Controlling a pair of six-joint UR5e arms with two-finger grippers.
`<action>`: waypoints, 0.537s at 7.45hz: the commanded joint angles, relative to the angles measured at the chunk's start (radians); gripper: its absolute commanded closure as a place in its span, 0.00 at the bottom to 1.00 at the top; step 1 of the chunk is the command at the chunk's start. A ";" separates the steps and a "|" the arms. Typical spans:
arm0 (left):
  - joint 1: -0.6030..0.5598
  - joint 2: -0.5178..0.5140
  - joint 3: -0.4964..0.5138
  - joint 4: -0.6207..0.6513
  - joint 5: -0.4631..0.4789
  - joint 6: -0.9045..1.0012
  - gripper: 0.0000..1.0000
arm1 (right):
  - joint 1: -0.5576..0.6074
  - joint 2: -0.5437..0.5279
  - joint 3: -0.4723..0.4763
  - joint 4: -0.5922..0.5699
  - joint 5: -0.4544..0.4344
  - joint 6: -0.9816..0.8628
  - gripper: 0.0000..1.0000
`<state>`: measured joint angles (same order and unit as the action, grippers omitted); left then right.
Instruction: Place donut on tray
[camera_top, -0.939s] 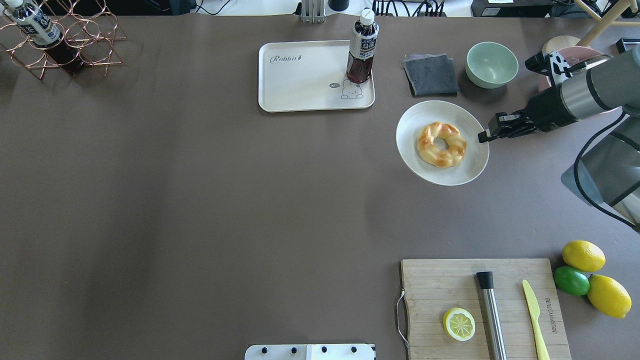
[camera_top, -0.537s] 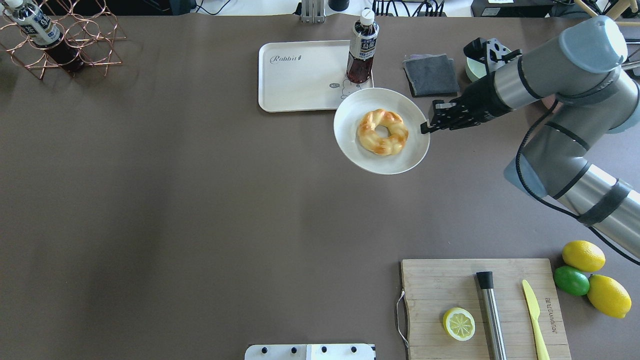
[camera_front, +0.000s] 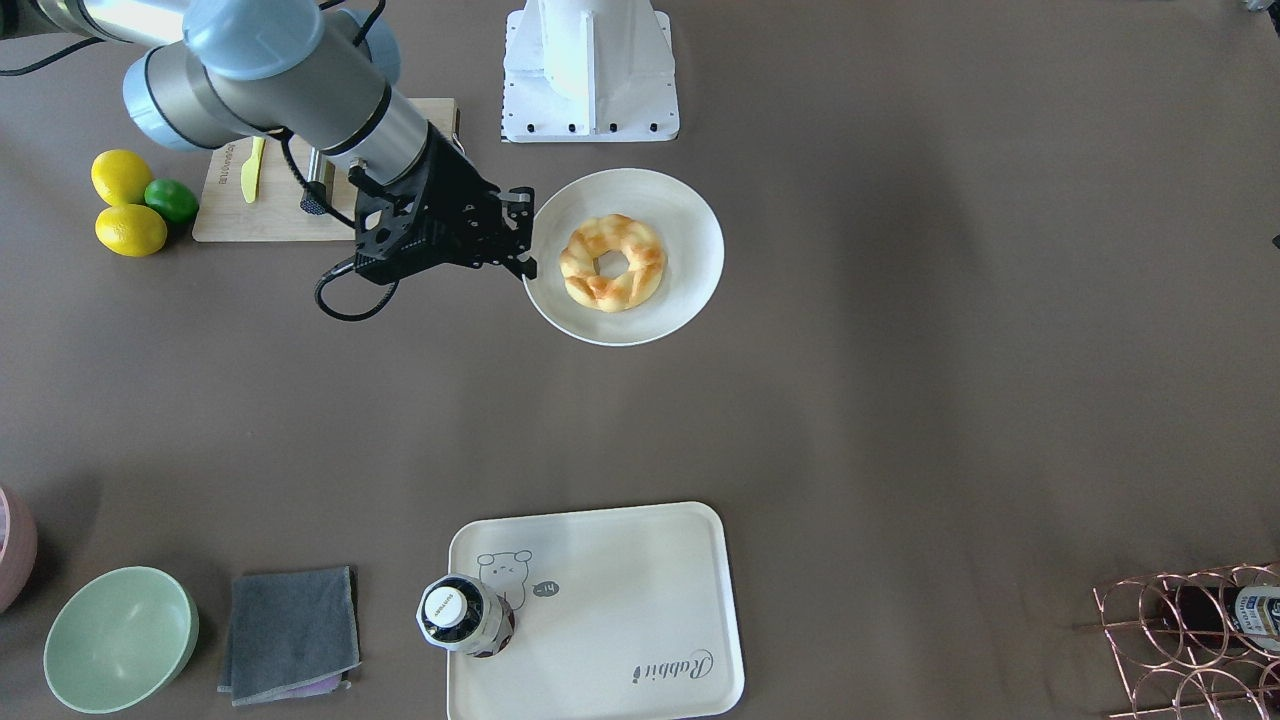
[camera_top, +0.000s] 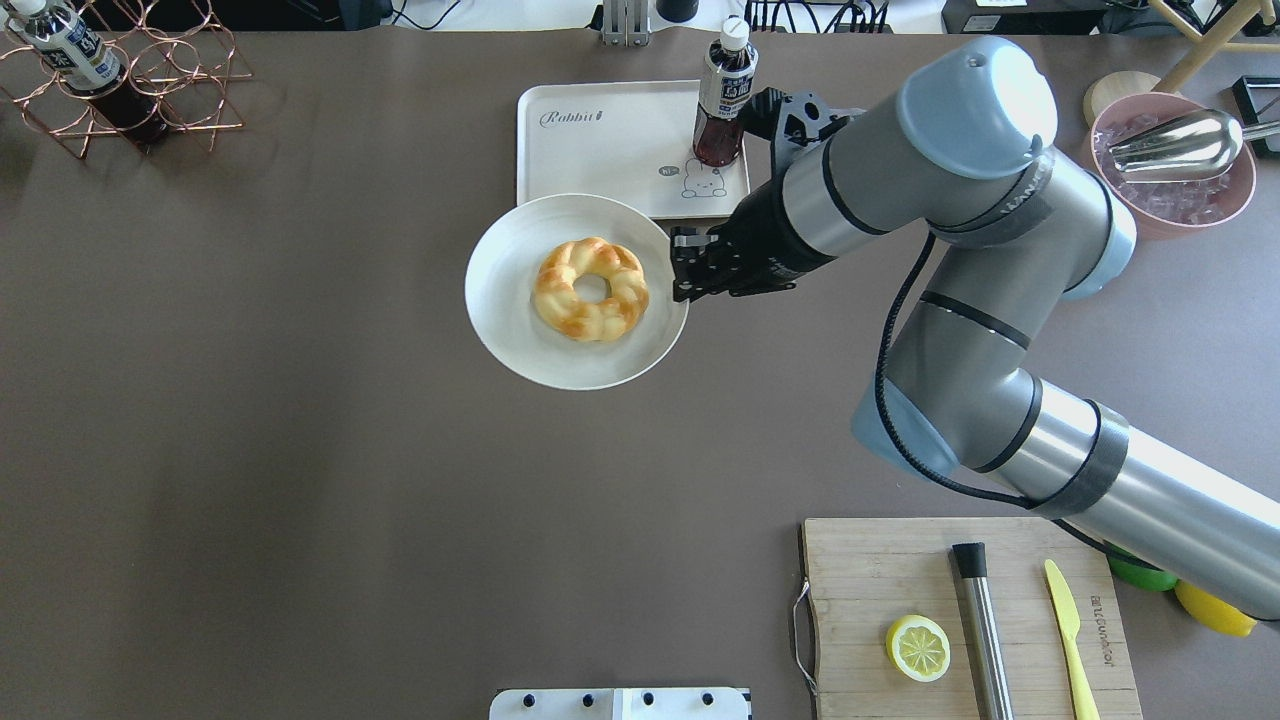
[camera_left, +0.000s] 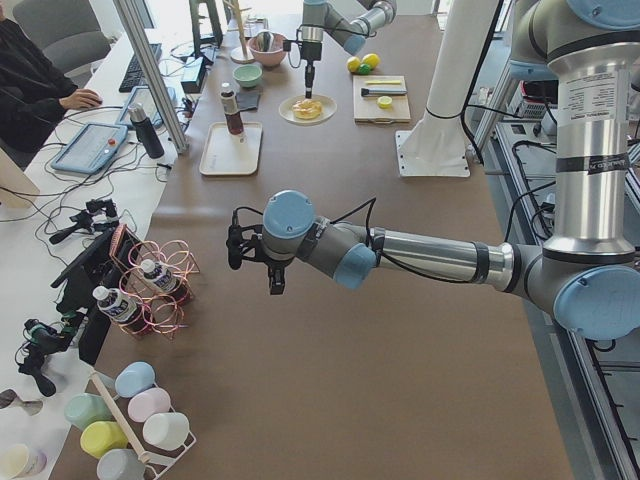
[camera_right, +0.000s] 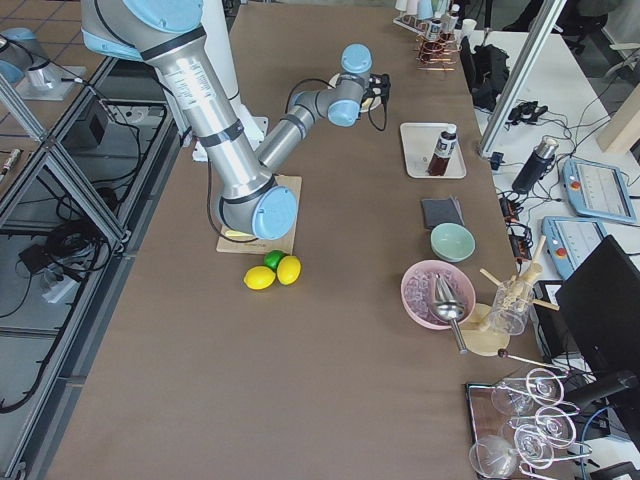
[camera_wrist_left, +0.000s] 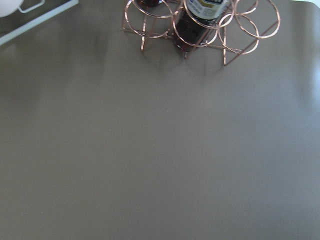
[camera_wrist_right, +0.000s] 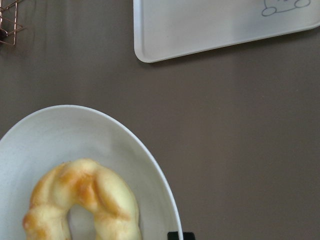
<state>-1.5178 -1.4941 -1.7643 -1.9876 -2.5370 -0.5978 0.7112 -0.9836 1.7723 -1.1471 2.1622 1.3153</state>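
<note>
The golden-brown braided donut (camera_top: 590, 289) lies on a round white plate (camera_top: 510, 270). My right gripper (camera_top: 680, 265) is shut on the plate's right rim and holds it above the table, just in front of the tray (camera_top: 600, 160). The cream-white tray has a bear drawing and "Rabbit" script. The front view shows the donut (camera_front: 612, 262), plate (camera_front: 680, 220), gripper (camera_front: 530, 245) and tray (camera_front: 620, 590). The right wrist view shows the donut (camera_wrist_right: 82, 200), the plate (camera_wrist_right: 60, 135) and the tray's corner (camera_wrist_right: 200, 25). My left gripper (camera_left: 275, 280) shows only in the left side view; it is open.
A dark bottle (camera_top: 722, 95) stands on the tray's far right corner. A wooden cutting board (camera_top: 900, 570) with a lemon half (camera_top: 918, 648), a steel bar and a yellow knife lies front right. A copper wire rack (camera_top: 130, 80) with a bottle stands far left. A pink bowl (camera_top: 1170, 165) is far right.
My right arm has carried the plate with the donut leftward, from right of the tray to in front of the tray's near edge. The gripper stays shut on the rim.
</note>
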 joint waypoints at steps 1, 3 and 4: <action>0.152 -0.064 -0.001 -0.233 -0.008 -0.355 0.02 | -0.079 0.103 0.012 -0.089 -0.091 0.042 1.00; 0.270 -0.159 0.003 -0.316 0.006 -0.486 0.02 | -0.088 0.115 0.012 -0.089 -0.101 0.073 1.00; 0.312 -0.199 0.012 -0.329 0.013 -0.514 0.04 | -0.101 0.117 0.010 -0.091 -0.129 0.073 1.00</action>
<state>-1.2872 -1.6208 -1.7627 -2.2719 -2.5352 -1.0277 0.6270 -0.8736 1.7843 -1.2352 2.0664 1.3759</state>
